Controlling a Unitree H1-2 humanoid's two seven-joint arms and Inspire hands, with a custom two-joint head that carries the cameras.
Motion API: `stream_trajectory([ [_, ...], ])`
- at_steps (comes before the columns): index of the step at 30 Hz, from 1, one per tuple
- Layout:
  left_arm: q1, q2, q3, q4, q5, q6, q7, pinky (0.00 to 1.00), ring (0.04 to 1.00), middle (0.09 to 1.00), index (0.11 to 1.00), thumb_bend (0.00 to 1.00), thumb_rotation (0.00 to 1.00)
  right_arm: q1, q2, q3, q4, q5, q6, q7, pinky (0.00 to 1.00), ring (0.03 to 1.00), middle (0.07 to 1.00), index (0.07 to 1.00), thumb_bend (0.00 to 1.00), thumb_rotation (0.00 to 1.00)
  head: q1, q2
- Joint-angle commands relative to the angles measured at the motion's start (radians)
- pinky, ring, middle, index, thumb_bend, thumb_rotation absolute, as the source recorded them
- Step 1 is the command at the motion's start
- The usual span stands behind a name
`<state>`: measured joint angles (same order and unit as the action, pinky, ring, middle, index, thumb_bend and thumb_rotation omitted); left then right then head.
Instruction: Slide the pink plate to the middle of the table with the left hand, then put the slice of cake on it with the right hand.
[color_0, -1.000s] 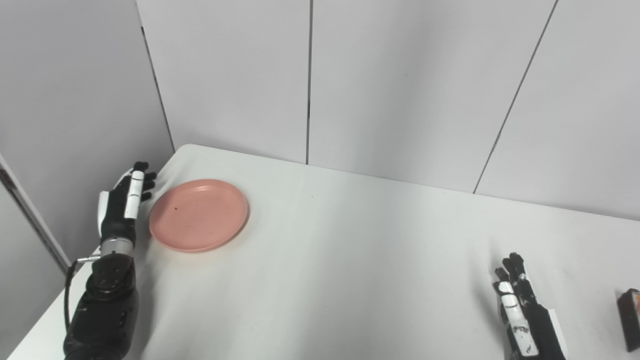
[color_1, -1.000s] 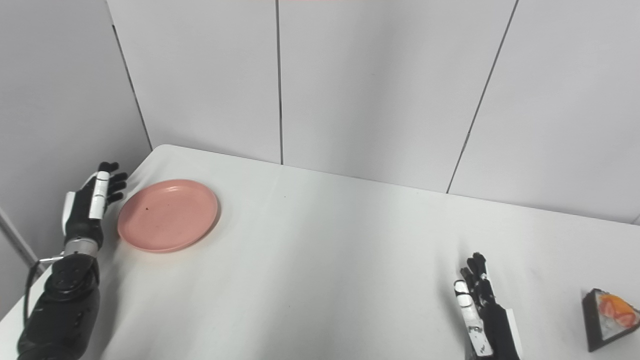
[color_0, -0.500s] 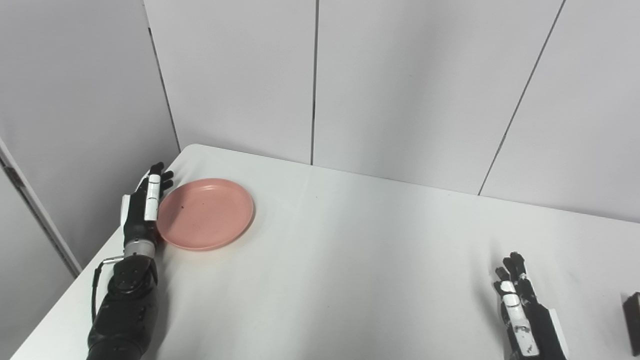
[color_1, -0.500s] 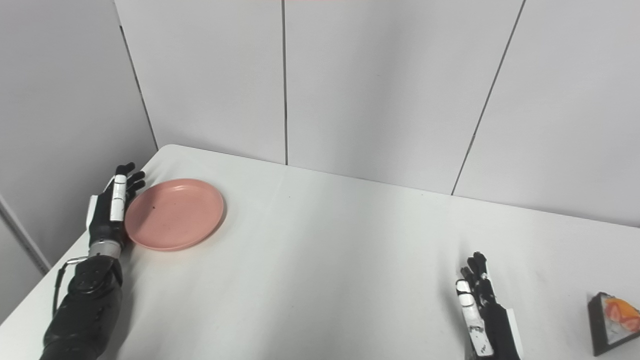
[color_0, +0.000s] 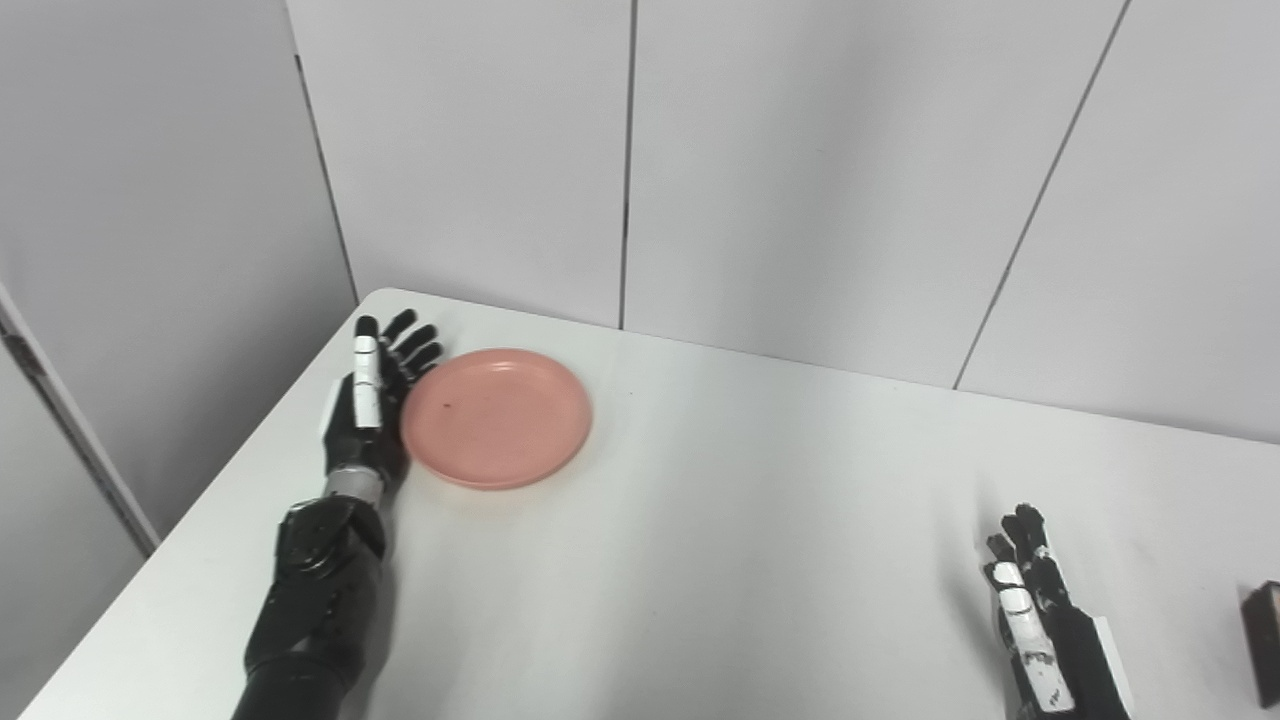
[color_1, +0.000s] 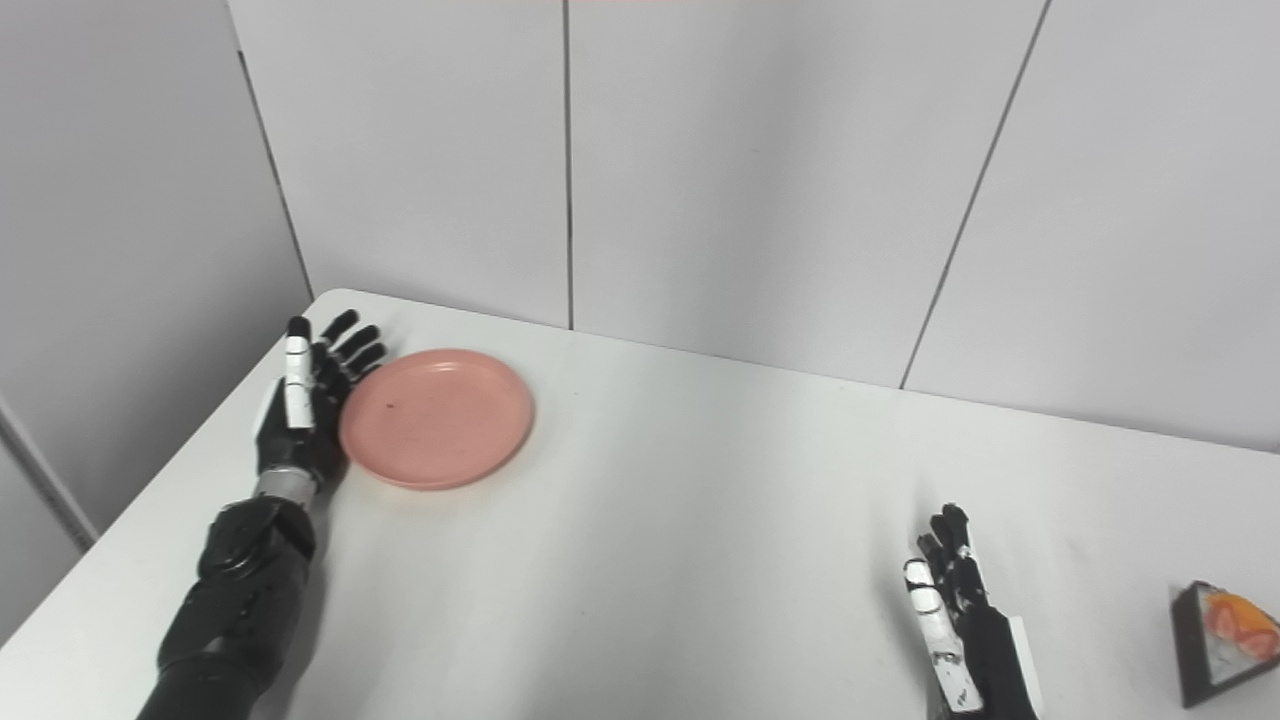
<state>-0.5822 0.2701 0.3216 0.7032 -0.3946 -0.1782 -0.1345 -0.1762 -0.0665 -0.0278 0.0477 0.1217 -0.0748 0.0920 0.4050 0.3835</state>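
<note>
The round pink plastic plate (color_0: 497, 417) is seen near the far-left corner of the white table (color_0: 700, 560), its left rim touched by the spread fingers (color_0: 412, 344) of the black left hand (color_0: 365, 410) (nothing is grasped). The black right hand (color_1: 955, 620) is held open near the front-right edge, with the chocolate-sided cake slice (color_1: 1220, 640) well apart at the right edge.

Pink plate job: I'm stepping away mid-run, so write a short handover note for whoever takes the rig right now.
Left hand: open, fingers spread, set edge-on against the left rim of the pink plate, pushing it, not gripping it.
Right hand: open, holding nothing, low over the table at the near right.
Slice of cake: on the table at the far right edge, apart from the right hand, untouched.
Done: the slide has started; the plate is off the left edge but left of the middle.
Left: finish sliding the plate to the middle, then pick up the cake with the right hand and set it on the plate.
</note>
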Motion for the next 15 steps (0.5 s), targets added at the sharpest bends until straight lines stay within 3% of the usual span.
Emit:
stream_trajectory([
  [1,0.007,-0.003,-0.007,-0.007,-0.004,0.038,-0.009,0.85,0.831,0.820,0.812,0.85,1.00,-0.012,0.001,-0.002,-0.041,0.007,0.001,0.003,1.00,1.000,1.000,1.000,0.30,0.73,0.000,0.000],
  [15,0.021,-0.064,-0.059,-0.058,-0.027,0.103,-0.104,0.79,0.813,0.809,0.802,0.85,1.00,-0.011,0.004,0.005,-0.052,0.003,0.005,0.000,1.00,1.000,1.000,1.000,0.31,0.73,-0.013,0.006],
])
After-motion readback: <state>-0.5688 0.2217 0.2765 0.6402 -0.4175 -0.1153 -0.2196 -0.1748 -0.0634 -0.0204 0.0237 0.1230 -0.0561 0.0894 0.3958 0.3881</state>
